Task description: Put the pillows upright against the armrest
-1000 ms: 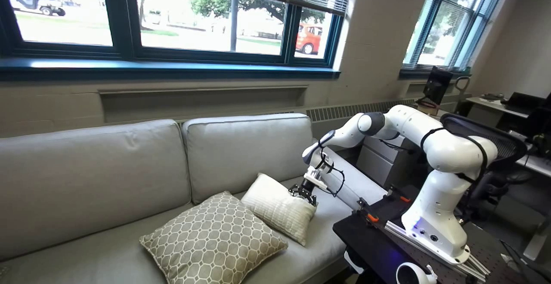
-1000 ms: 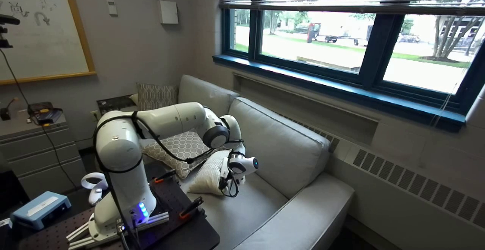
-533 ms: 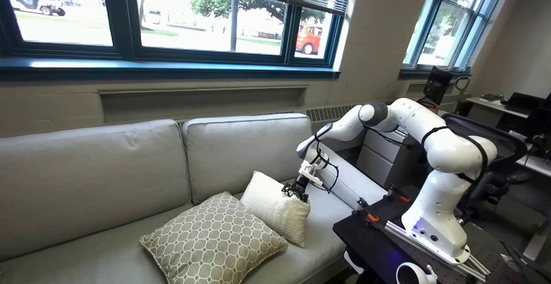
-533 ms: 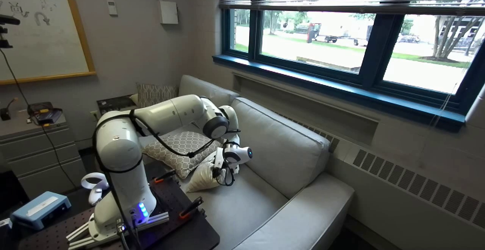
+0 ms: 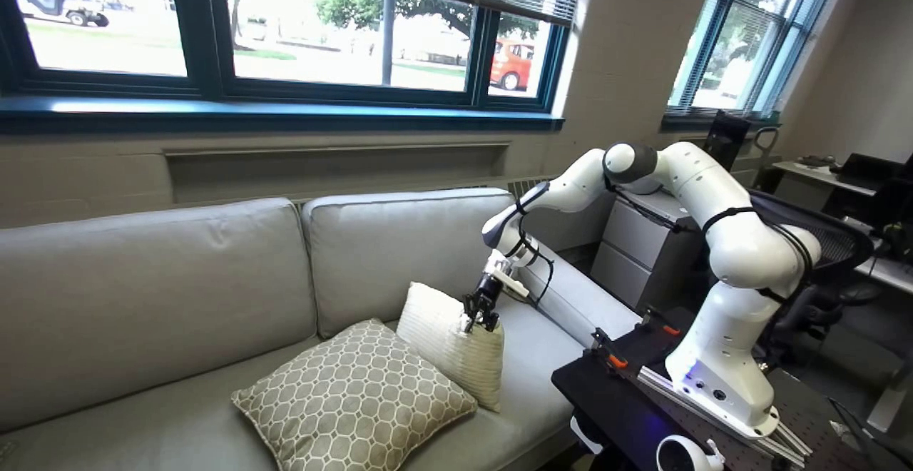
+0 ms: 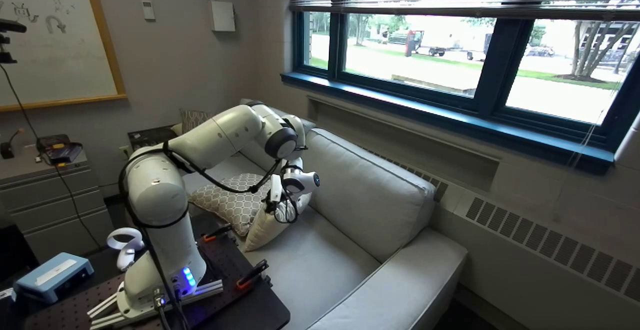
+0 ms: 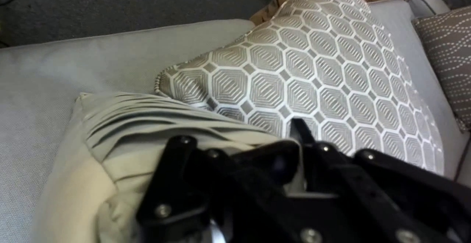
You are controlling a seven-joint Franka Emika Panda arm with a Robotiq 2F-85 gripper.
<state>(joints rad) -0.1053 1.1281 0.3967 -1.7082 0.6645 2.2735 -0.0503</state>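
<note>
Claw (image 5: 479, 322) clamped on square cream-white fabric pillow (image 5: 442, 342), lower centre; I'd lift gently, stand it against grey-beige upholstered armrest (image 5: 588, 292), right of centre.

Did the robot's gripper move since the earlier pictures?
Yes. In both exterior views, the gripper has moved away from the couch's padded armrest, toward the tan lattice-patterned throw pillow.
</note>
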